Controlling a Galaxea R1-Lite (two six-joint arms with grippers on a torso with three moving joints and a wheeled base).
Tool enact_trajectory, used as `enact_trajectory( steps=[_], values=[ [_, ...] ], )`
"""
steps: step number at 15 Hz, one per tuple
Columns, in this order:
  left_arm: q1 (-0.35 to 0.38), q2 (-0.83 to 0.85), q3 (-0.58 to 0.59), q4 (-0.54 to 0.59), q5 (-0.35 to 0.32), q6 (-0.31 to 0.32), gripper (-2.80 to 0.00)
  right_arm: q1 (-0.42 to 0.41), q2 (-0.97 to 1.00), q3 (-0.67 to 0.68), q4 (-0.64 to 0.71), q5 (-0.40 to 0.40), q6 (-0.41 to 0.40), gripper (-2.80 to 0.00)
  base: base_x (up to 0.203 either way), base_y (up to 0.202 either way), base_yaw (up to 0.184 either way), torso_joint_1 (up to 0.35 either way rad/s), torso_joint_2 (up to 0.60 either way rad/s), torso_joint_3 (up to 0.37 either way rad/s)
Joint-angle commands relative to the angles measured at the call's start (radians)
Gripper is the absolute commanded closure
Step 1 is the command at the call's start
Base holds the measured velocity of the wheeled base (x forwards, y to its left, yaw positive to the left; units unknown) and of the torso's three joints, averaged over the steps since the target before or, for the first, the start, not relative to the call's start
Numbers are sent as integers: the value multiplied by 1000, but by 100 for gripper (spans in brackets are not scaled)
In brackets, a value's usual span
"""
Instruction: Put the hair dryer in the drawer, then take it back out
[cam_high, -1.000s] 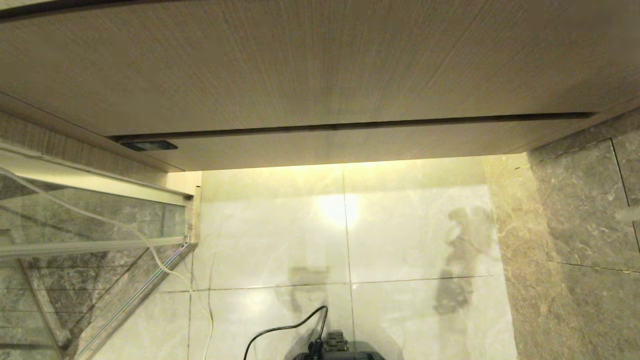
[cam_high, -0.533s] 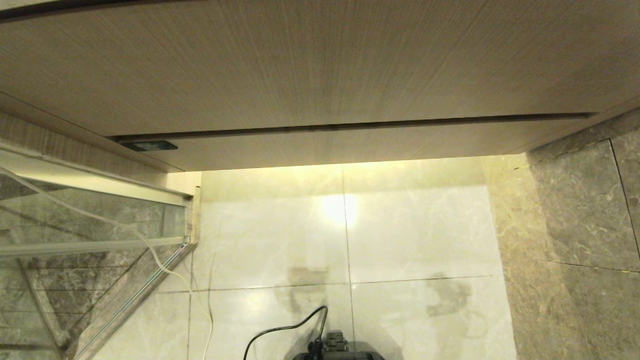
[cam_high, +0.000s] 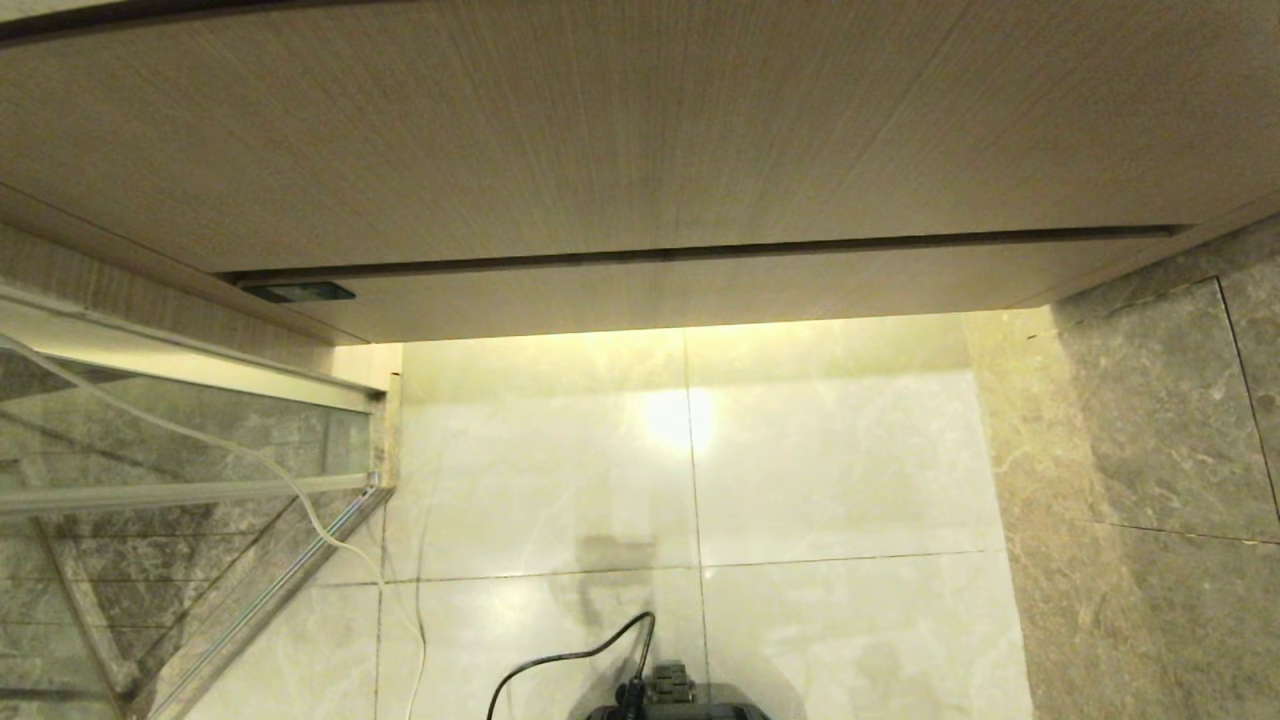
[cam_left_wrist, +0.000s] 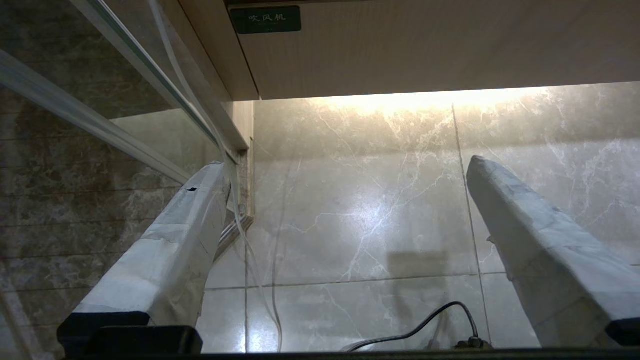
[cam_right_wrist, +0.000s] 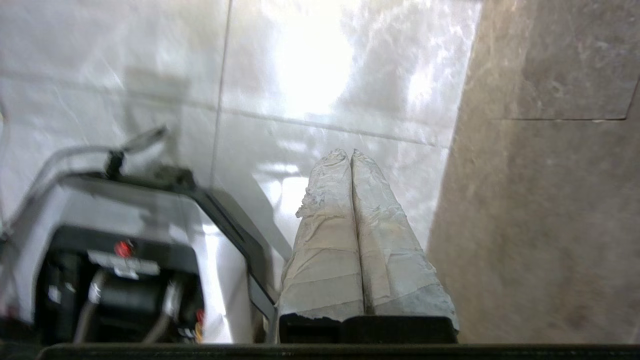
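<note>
The hair dryer is out of view. The drawer (cam_high: 700, 290) is the shallow wood-grain strip under the taller panel; it is closed flush, with a small dark label (cam_high: 297, 292) at its left end. The left wrist view shows the same drawer front (cam_left_wrist: 425, 50) and label (cam_left_wrist: 265, 19). My left gripper (cam_left_wrist: 346, 162) hangs low over the floor, open and empty. My right gripper (cam_right_wrist: 351, 152) points down at the floor beside my base, shut with nothing between its fingers (cam_right_wrist: 330, 210). Neither arm shows in the head view.
A glass shower partition (cam_high: 180, 470) with a metal frame stands on the left. A grey marble wall (cam_high: 1150, 450) closes the right. Glossy floor tiles (cam_high: 840, 470) lie between. My base (cam_right_wrist: 115, 250) and its black cable (cam_high: 560, 660) sit at the near edge.
The right arm has dropped out of the head view; its blurred tip at the right edge and its dark reflection on the floor tiles slid toward me and faded. The drawer stays closed.
</note>
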Motion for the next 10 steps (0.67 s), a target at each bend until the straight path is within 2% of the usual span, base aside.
enact_trajectory(
  steps=[1,4,5,6,10],
  values=[
    [0,0,40,-1,0,-1,-280,10,-78,22,-22,-17,62,0,0,0,0,0,0,0],
    [0,0,40,-1,0,-1,-280,9,-78,83,-123,-59,129,0,0,0,0,0,0,0],
    [0,0,40,-1,0,1,-280,9,-78,105,-195,-70,171,0,0,0,0,0,0,0],
    [0,0,40,-3,0,-1,-280,9,-78,112,-207,-77,203,0,0,0,0,0,0,0],
    [0,0,40,-2,0,-1,-280,9,-77,112,-204,-78,204,0,0,0,0,0,0,0]
  ],
)
